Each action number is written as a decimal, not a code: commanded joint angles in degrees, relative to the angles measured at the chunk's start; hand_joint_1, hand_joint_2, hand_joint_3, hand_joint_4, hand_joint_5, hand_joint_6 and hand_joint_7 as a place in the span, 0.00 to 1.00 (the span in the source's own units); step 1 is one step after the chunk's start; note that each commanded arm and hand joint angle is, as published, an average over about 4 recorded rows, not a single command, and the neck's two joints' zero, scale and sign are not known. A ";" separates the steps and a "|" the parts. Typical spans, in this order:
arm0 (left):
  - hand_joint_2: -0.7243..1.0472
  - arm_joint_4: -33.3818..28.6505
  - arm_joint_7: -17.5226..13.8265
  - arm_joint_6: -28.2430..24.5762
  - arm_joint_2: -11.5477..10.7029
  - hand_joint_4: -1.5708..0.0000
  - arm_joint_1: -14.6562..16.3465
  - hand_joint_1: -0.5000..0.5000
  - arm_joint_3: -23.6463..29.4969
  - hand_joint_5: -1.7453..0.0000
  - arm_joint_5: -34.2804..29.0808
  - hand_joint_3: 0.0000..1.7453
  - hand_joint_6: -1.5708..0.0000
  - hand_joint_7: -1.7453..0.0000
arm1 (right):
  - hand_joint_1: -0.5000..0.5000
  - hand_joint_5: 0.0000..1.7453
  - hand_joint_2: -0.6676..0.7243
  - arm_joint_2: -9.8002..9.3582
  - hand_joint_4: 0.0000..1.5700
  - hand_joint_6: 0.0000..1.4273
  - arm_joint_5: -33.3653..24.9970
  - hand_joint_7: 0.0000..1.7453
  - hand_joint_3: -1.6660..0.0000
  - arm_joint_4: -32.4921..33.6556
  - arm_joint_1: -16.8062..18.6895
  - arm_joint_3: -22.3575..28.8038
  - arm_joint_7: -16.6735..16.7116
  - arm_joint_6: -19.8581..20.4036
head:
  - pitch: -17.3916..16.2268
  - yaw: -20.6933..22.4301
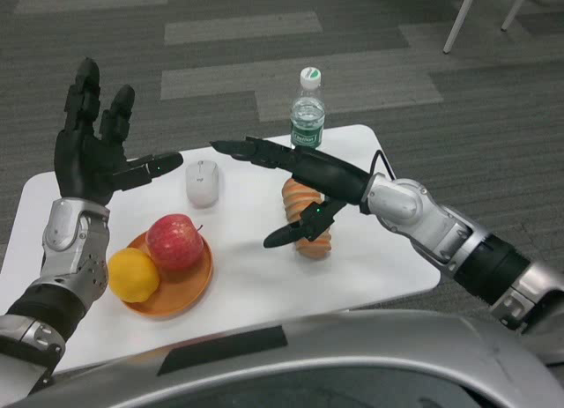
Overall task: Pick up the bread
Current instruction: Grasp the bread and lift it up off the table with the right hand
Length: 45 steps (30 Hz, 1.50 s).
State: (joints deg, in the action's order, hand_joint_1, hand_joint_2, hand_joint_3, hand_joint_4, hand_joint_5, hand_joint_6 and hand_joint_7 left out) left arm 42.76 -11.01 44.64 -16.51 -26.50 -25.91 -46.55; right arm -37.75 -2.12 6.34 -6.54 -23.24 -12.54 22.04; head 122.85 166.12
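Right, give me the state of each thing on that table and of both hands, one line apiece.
bread: on the table, right hand partly around it, not lifted.
right hand: fingers spread, over the bread.
left hand: open, raised, holding nothing.
water bottle: upright, capped.
apple: on the orange plate.
lemon: on the plate, beside the apple.
computer mouse: lying flat on the table.

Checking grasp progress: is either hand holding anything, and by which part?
Nothing is visibly held. The right hand is spread over the bread; the left hand is raised, open.
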 commanded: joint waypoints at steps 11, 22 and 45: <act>0.69 0.70 0.00 0.98 -1.05 1.00 0.00 1.00 0.07 0.76 -0.82 0.00 1.00 1.00 | 0.04 0.22 0.14 2.22 0.00 0.00 17.46 0.16 0.86 12.89 5.51 8.36 -2.79 -19.29 | 0.10 -0.10; 0.66 0.88 0.00 1.02 -1.58 1.00 0.22 1.00 -0.02 0.78 -1.13 0.04 1.00 1.00 | 0.04 0.32 0.18 6.11 0.00 0.00 33.78 0.30 0.86 18.89 6.70 5.90 -16.35 -35.53 | -0.11 -0.17; 0.66 1.93 0.03 1.07 -1.80 1.00 0.22 1.00 -0.11 0.78 -1.35 0.01 1.00 1.00 | 0.07 0.61 0.23 6.13 0.00 0.00 58.43 0.28 0.90 17.88 3.25 -0.14 -37.01 -51.59 | -0.50 -0.11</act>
State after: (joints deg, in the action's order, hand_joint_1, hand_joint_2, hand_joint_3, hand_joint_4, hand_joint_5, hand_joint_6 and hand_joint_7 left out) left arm 44.47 -11.01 45.19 -17.99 -26.45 -25.94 -47.85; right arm -32.01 56.00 24.77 -2.30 -24.11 -49.42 -29.45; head 122.35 166.01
